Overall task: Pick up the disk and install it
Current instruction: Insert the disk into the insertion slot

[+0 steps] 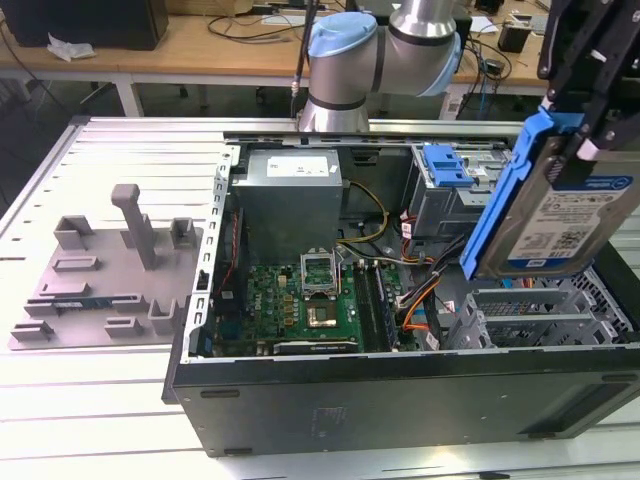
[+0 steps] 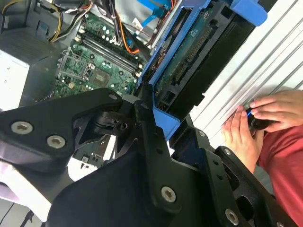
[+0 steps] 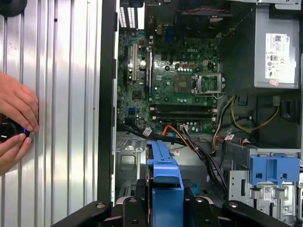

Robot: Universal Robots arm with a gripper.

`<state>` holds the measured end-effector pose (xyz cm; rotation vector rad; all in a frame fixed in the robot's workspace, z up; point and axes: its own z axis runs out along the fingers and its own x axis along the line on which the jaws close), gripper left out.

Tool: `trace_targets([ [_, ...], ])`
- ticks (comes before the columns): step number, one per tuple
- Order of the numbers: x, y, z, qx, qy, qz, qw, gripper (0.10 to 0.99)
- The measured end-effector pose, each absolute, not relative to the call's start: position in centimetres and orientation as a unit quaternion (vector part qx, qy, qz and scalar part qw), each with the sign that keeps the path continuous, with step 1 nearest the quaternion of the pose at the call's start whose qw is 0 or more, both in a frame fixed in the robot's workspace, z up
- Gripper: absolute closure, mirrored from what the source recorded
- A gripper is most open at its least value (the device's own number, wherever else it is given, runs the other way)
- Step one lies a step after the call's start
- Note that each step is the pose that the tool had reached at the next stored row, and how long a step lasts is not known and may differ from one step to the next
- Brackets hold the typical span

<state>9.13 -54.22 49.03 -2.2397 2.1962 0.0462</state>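
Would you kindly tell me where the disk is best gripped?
Across its two broad faces, near the upper end, coming from above: the disk is thin and flat, so the faces give good seating. The gripper holds it so, tilted above the case.

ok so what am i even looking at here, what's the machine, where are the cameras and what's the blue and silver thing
The machine is a robot arm at the far side of an open computer case on a slatted metal table. The exterior view comes from a camera off the arm. Both wrist views come from cameras riding on the arm, looking past its black fingers into the case, at the green motherboard. The fingers are closed on the disk, a silver hard drive in a blue bracket, held in the air above the case. On the exterior view's left a grey fixture tray sits on the table. In both wrist views a person's hands are over the table beside the case, around a small dark object.
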Motion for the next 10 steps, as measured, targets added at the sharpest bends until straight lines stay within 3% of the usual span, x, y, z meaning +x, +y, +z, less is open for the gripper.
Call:
trace_targets([
  [10, 11.0, -54.2, 48.7, -0.714, 0.7, 0.015, 0.002, 0.718],
])
